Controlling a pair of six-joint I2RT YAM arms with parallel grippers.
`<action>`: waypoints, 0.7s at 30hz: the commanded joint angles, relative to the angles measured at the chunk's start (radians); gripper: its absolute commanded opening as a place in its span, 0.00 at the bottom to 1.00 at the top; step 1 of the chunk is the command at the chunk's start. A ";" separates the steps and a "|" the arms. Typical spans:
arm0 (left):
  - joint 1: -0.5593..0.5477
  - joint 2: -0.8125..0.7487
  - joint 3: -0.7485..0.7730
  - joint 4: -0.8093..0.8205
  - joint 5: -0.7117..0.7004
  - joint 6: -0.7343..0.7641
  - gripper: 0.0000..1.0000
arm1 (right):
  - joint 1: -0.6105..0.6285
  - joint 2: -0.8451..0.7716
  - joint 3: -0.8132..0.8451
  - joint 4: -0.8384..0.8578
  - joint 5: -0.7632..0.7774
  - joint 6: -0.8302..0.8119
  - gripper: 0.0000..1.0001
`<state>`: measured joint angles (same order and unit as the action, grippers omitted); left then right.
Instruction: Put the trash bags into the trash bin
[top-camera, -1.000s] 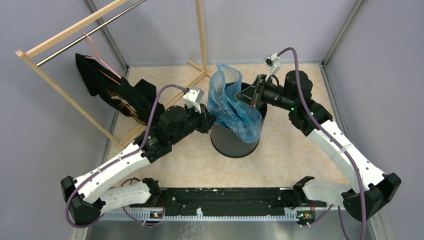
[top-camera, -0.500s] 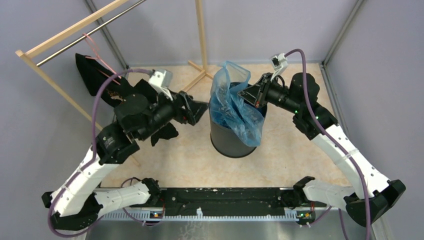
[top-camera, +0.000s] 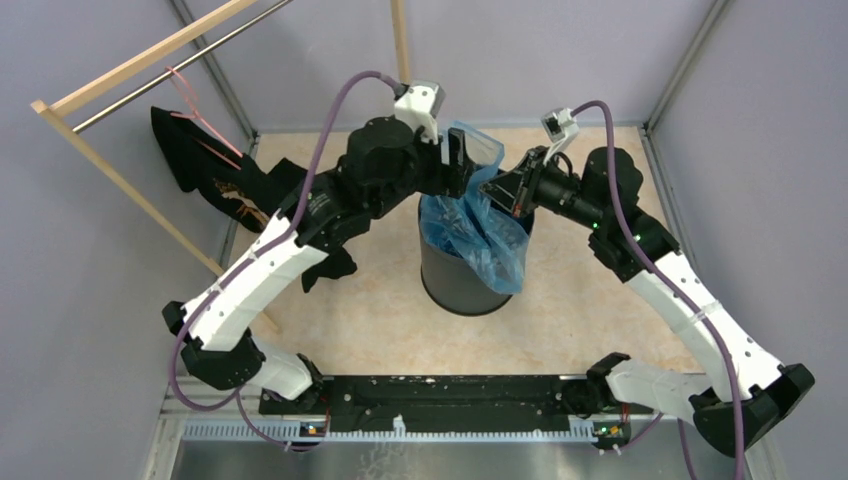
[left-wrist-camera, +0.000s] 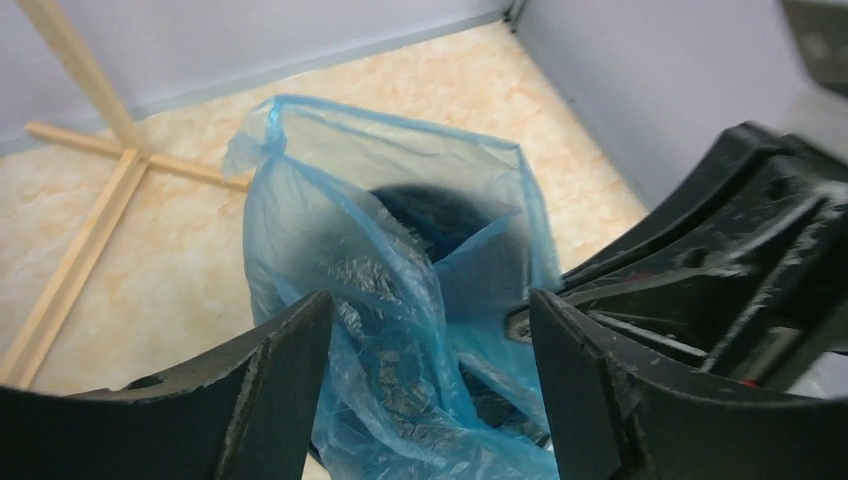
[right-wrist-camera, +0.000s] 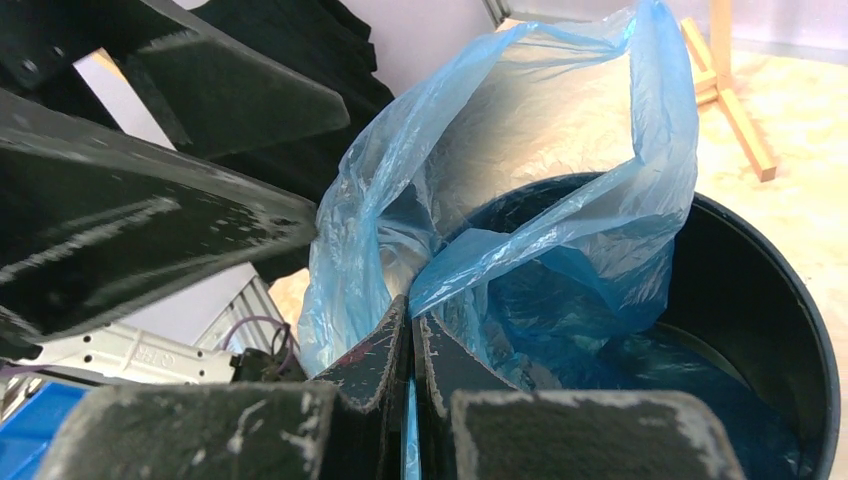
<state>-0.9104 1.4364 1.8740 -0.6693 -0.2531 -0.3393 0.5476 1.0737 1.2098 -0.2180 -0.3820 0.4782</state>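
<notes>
1. Flat pale lilac-grey wall panels (top-camera: 600, 50) close the space at the back and on both sides. They meet at slanting grey metal corner posts (top-camera: 690, 60).
2. Between them lies a beige, marbled stone-pattern floor surface (top-camera: 570, 310), evenly lit, with only soft shadows.
3. A light natural-wood garment rack (top-camera: 130, 187) stands at the left. A thin grey metal rod (top-camera: 180, 68) runs just beside its top bar.
4. A black cloth garment with gold-brown marks (top-camera: 215, 185) hangs there on a thin pink hanger (top-camera: 198, 108).
5. A second slim wooden upright (top-camera: 401, 50) rises at the back centre. The crossed wooden foot beams (left-wrist-camera: 128, 162) lie flat on the floor.
6. A brushed grey metal sheet (top-camera: 450, 462) borders the near edge.
</notes>
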 joint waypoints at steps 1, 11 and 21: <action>-0.056 0.004 0.056 -0.041 -0.209 0.055 0.79 | 0.001 -0.041 0.036 0.008 0.032 -0.032 0.00; -0.087 0.067 0.011 -0.055 -0.344 0.099 0.56 | 0.001 -0.061 0.037 0.009 0.064 -0.032 0.00; -0.086 -0.071 -0.253 0.034 -0.354 0.079 0.10 | 0.002 -0.166 -0.025 -0.078 0.145 -0.067 0.00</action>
<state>-0.9966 1.4681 1.7149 -0.7113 -0.5877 -0.2600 0.5476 0.9733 1.2015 -0.2623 -0.2871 0.4519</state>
